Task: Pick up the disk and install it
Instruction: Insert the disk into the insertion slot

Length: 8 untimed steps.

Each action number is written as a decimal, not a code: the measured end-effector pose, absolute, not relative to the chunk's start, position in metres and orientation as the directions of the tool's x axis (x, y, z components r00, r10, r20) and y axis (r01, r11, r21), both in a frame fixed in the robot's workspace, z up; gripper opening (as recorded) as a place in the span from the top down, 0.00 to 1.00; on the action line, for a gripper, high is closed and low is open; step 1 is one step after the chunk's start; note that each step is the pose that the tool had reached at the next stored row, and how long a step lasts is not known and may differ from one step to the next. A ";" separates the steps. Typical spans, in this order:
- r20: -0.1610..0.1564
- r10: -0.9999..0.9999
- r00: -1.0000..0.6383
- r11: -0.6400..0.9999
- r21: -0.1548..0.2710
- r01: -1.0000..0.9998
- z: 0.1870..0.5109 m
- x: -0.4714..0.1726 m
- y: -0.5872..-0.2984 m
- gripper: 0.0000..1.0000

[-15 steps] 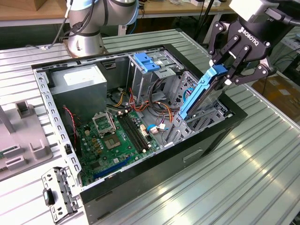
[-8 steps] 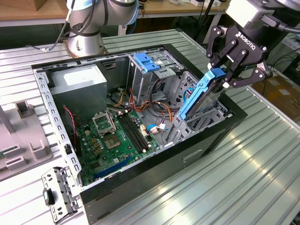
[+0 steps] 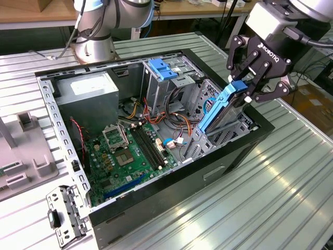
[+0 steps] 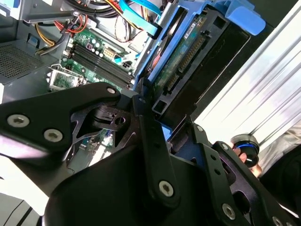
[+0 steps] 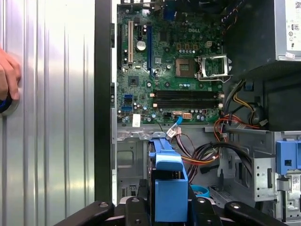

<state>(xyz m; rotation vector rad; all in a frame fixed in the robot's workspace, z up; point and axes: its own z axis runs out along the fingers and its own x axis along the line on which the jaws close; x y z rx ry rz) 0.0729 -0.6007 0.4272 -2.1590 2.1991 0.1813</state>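
**Gripper** (image 3: 248, 89): over the front end of the open PC case (image 3: 171, 200), toward the exterior view's right. Fingers (image 4: 146, 136) are closed on the upper end of the disk (image 3: 222, 113). Gap is narrow, disk clamped between them; confirmed in both wrist views.

**Disk:** off the tabletop (image 3: 291, 182), held on edge and tilted. Upper end is at the fingers, lower end down inside the drive cage (image 3: 229, 133) at the case front. Blue side rails run along its length, and the blue tab at top sits just beside the fingertips. In the second wrist view the disk (image 4: 188, 61) shows its circuit-board side and connector edge. In the first wrist view its blue end (image 5: 169, 188) sits between the two fingers, with the motherboard (image 5: 174, 70) beyond it. Fully seated in cage or not: cannot tell.

**Case interior:**
- Motherboard lies flat on the case floor, approx. centre.
- Grey power supply (image 3: 86, 89) sits in the corner nearest the arm base (image 3: 93, 44).
- Separate blue bracket (image 3: 164, 69) is on top of the bay next to the power supply, well apart from the disk.
- Cables (image 3: 166, 117), orange/red/black, run between bay and board.

**Misc.:** a hand (image 5: 7, 70) rests on the tabletop beside the case wall, apart from the disk.
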 end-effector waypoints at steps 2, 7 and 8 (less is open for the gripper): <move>-0.121 -0.992 -0.021 0.016 0.046 -0.999 0.426 0.073 -0.601 0.63; -0.121 -0.992 -0.021 0.016 0.045 -0.999 0.420 0.073 -0.601 0.63; -0.121 -0.992 -0.021 0.016 0.046 -0.999 0.418 0.073 -0.601 0.63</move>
